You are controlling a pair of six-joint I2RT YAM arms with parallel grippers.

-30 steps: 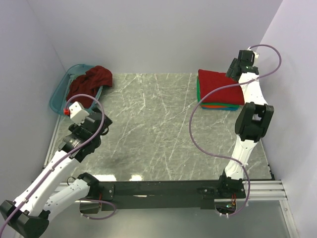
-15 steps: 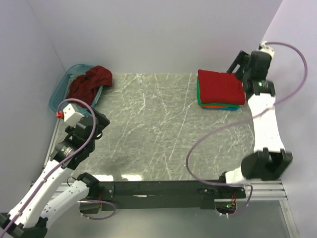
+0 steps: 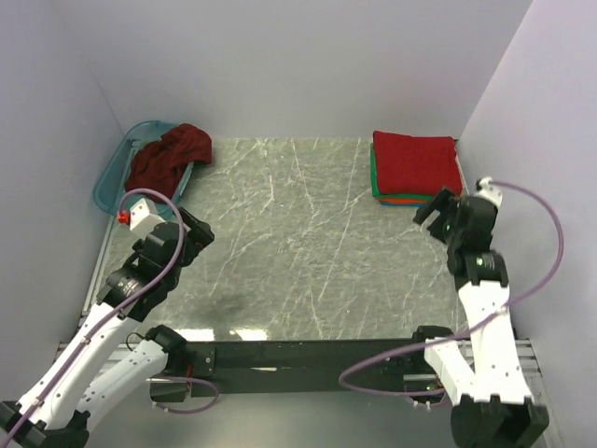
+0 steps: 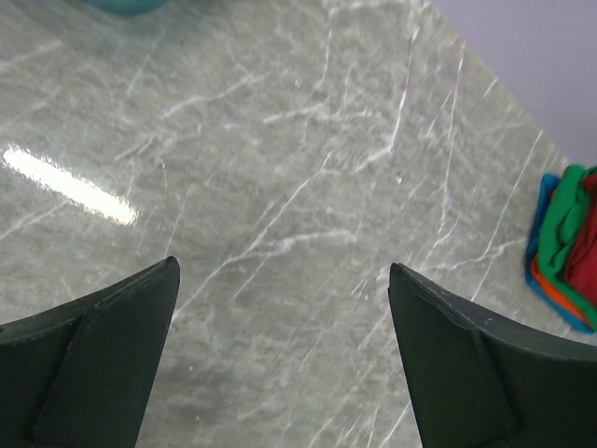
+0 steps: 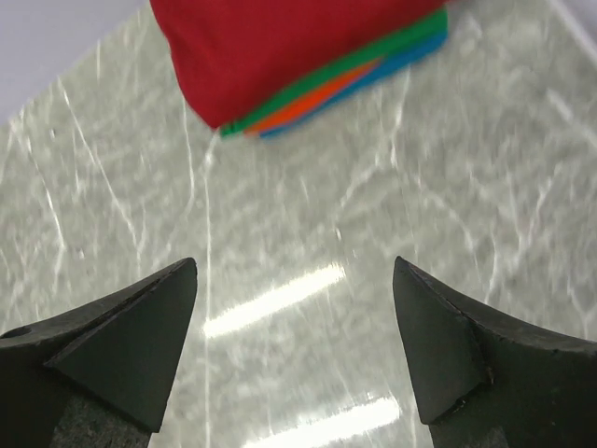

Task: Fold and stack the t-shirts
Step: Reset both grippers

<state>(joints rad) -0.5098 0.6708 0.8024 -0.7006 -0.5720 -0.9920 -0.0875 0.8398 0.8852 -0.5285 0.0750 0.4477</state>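
Now, left gripper: jaws apart, empty.
Right gripper: jaws apart, empty.
Folded shirts: stacked just ahead of right gripper.

right wrist view chops the folded stack off at the top edge, and it's kinda smeary. left wrist only catches a sliver of the teal basket up top. from above the maroon shirt hides most of that basket, and the shirts under the red shirt are just thin edges

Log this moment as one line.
folded stack: red on top | maroon shirt: crumpled over basket | left gripper: open, empty | right gripper: open, empty
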